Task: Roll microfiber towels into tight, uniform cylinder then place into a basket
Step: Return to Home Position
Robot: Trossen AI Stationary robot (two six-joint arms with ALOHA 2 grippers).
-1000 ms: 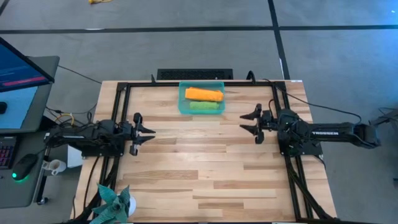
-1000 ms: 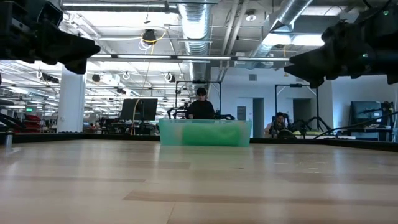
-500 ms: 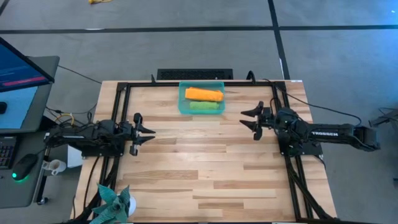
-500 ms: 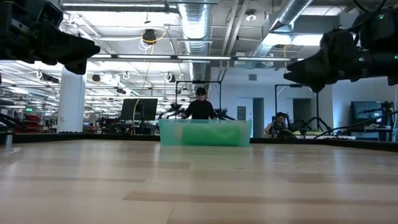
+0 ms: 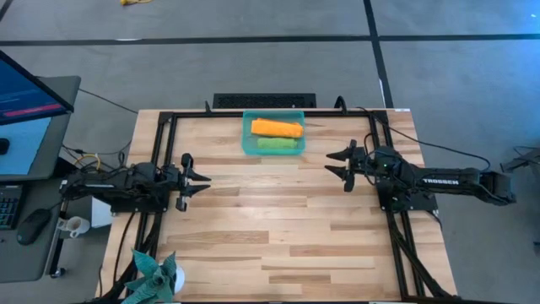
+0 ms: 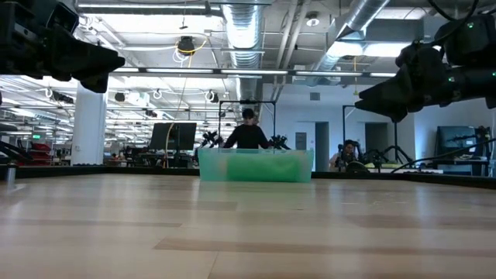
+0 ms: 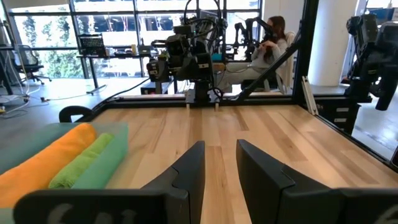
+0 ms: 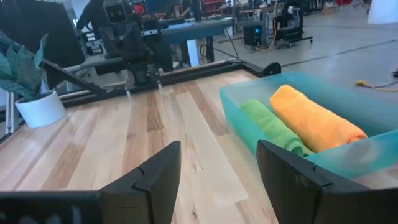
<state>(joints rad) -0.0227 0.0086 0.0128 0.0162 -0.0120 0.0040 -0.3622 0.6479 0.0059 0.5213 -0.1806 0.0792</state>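
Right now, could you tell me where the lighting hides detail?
Low view: bright ceiling lights leave the left gripper and right gripper as dark silhouettes; the translucent basket veils its contents. High view: even light, the orange towel and green towel show plainly.

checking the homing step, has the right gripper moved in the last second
Yes: in the low view the right gripper has dropped lower, toward the height of the basket.

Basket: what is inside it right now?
Two rolled towels side by side: the orange towel and the lime green towel. The basket floor beneath them is covered.
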